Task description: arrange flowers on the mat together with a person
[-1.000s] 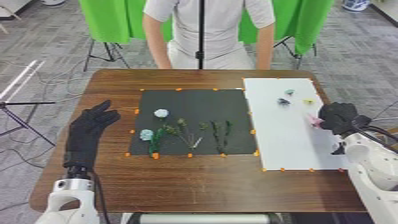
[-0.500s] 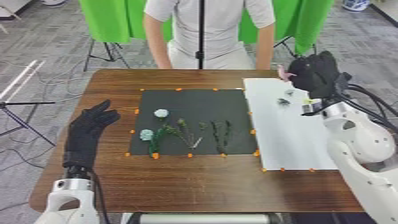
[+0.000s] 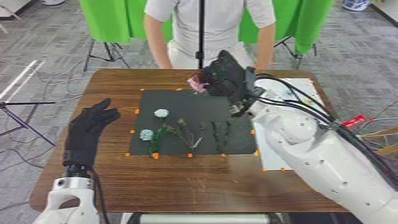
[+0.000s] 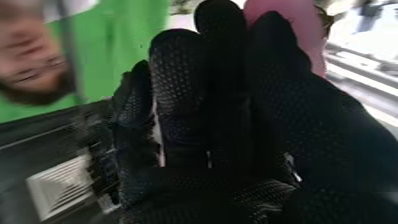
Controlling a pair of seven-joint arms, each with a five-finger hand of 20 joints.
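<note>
- One brown wooden counter [image 3: 187, 186] bears the work; the black mat [image 3: 178, 101] lies on it, to the left of a white sheet [image 3: 306, 89].
- The left hand [image 3: 91, 123] is beside the mat's left edge; its fingers are loosely straight and hold nothing, the thumb standing apart.
- Toward the near left part of the mat lie green stems [image 3: 155, 144]; a pale blue bloom [image 3: 147, 134] is just beside them; a white bloom [image 3: 161, 113] lies farther up.
- Near the middle are thin branching sprigs [image 3: 185, 131], laid loosely together; to their right, two dark leafy stems [image 3: 221, 136] run roughly side by side.
- Beyond these, the right hand [image 3: 227, 79] is over the mat's far right corner; its fingers are narrow, pinching a pink flower [image 3: 196, 84] beside the thumb; the flower is near the mat's far edge, and whether it touches anything I cannot tell.
- As for progress, I judge the greenery and two pale blooms to be laid out already; the pink flower has yet to be set down, probably among the heads at the far side; how many pieces remain on the sheet I cannot say, since the right arm [image 3: 306, 142] covers much of it.
</note>
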